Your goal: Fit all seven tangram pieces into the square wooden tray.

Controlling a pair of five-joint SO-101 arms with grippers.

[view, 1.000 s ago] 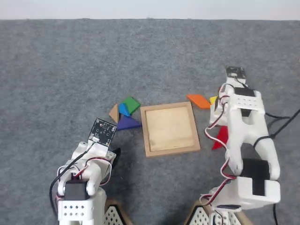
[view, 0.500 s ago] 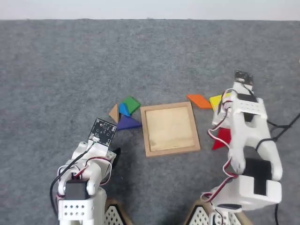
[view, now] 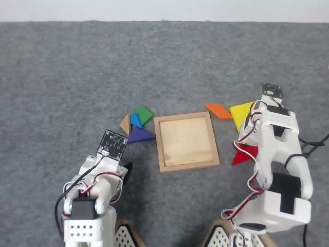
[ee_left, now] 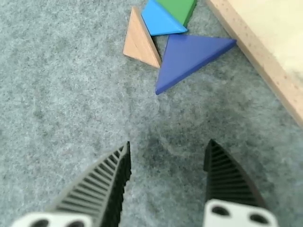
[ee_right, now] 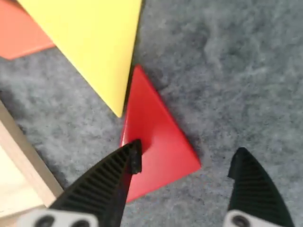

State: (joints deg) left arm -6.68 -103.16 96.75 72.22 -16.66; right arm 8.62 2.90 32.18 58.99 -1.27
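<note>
Right gripper (ee_right: 188, 156) is hovering with jaws wide. The red triangle (ee_right: 158, 142) is lying partly between them, under one finger (ee_right: 113, 179), and the yellow triangle (ee_right: 94, 42) is touching it just ahead. Left gripper (ee_left: 168, 147) is hanging over grey carpet (ee_left: 57, 104), jaws wide. The purple triangle (ee_left: 189, 54) is lying ahead of it, beside the wooden tray (ee_left: 255, 52).

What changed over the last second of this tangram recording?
The right arm swung away from the tray, toward the table's right side, uncovering most of the yellow triangle; its open end effector hangs over the red triangle's edge. Nothing was grasped or released. The left arm, all the pieces and the empty tray stayed put.
</note>
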